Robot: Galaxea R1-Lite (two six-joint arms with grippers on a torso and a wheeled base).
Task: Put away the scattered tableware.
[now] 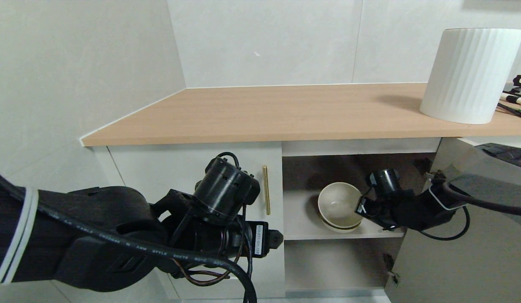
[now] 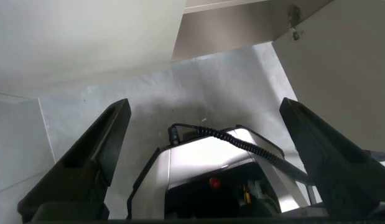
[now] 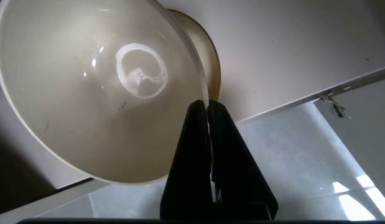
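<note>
Light wood countertop (image 1: 260,113) runs across the top of the head view, with the white cabinet (image 1: 193,168) under it. The left cabinet door is closed. The right cabinet door (image 1: 475,252) stands swung open, and its outer edge is cut off by the frame.

White ribbed cylindrical container (image 1: 471,75) stands upright at the right end of the counter. Beyond it I see a few dark and light stick-like items (image 1: 515,99), cropped at the edge, and I cannot tell what they are.

In the open compartment, on the upper white shelf (image 1: 298,223), the cream ceramic bowl (image 1: 338,204) (image 3: 99,81) sits tilted, its opening facing out. It leans on a second bowl of the same kind (image 1: 340,227) (image 3: 208,56), mostly hidden behind it. I cannot count how many are stacked.

Right gripper (image 1: 363,210) (image 3: 206,109): jaws pressed together on the tilted bowl's rim.

Left gripper (image 2: 204,107): low in front of the closed door, jaws spread wide, nothing between them.

Slim brass handle (image 1: 266,189) hangs vertical on the closed door's edge.
</note>
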